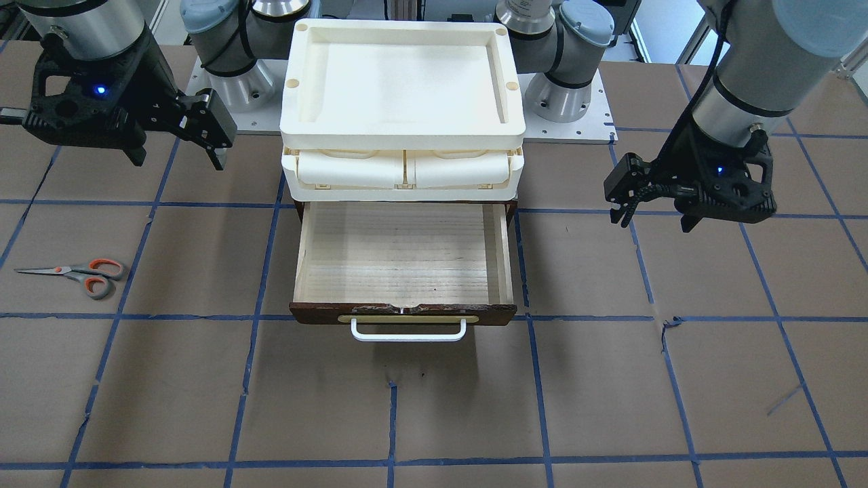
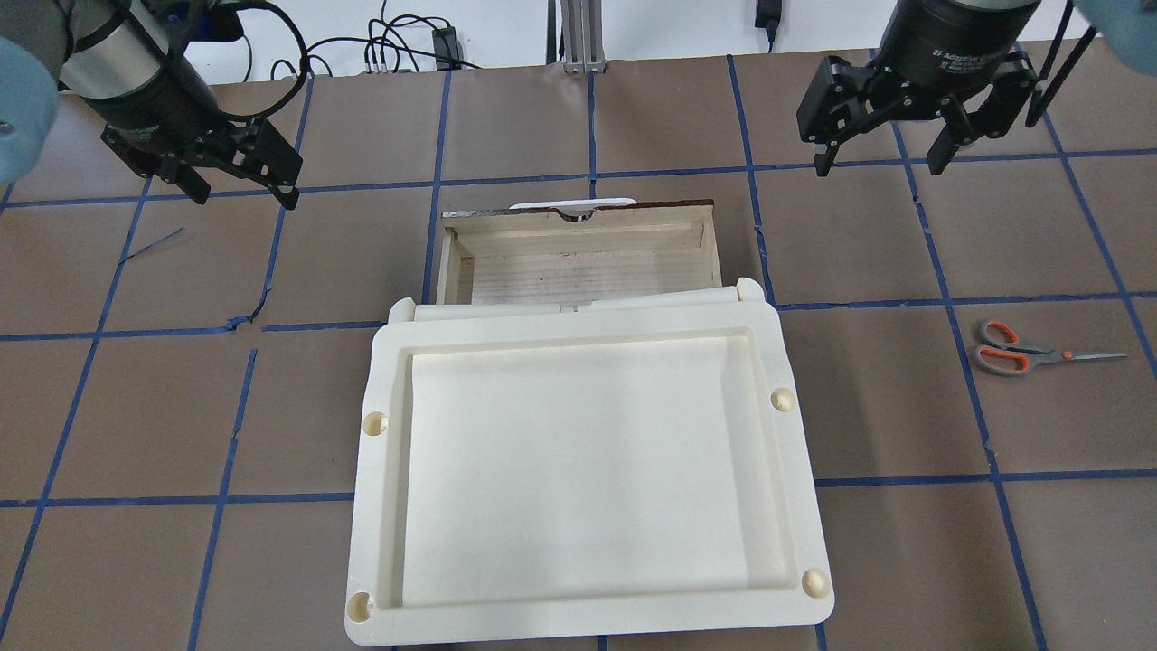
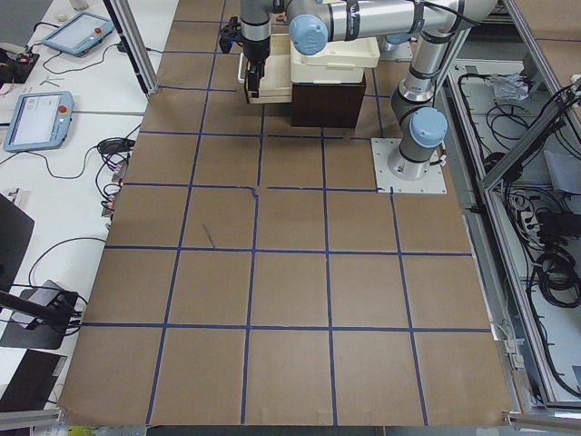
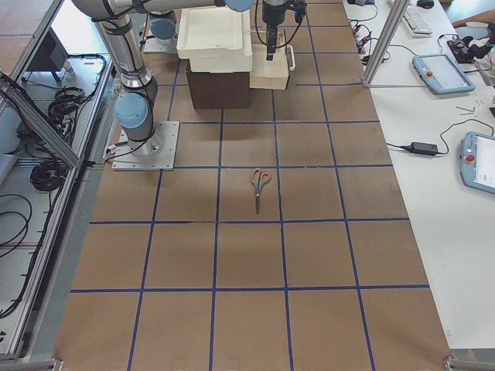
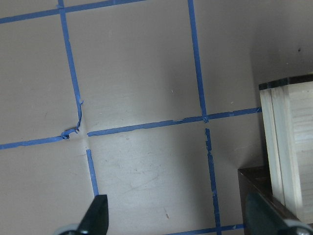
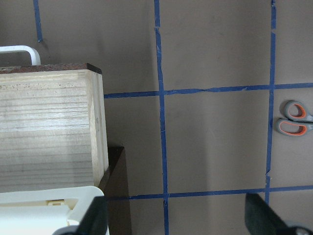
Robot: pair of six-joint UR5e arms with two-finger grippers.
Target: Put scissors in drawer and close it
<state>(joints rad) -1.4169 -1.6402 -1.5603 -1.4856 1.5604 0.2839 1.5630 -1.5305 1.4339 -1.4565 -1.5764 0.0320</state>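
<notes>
Left gripper (image 2: 242,185) and right gripper (image 2: 879,165) hang wide apart, holding nothing, while scissors (image 2: 1030,353) lie flat on table (image 2: 651,117), well off the pulled-out drawer's (image 2: 578,239) right side.

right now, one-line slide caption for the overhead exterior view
Open empty drawer, scissors lying off to its right, left end effector and right end effector both open

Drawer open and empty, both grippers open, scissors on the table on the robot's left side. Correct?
Wrong side: the scissors lie on the robot's right side, per the overhead view. The drawer is open and empty; left gripper and right gripper are open.
</notes>
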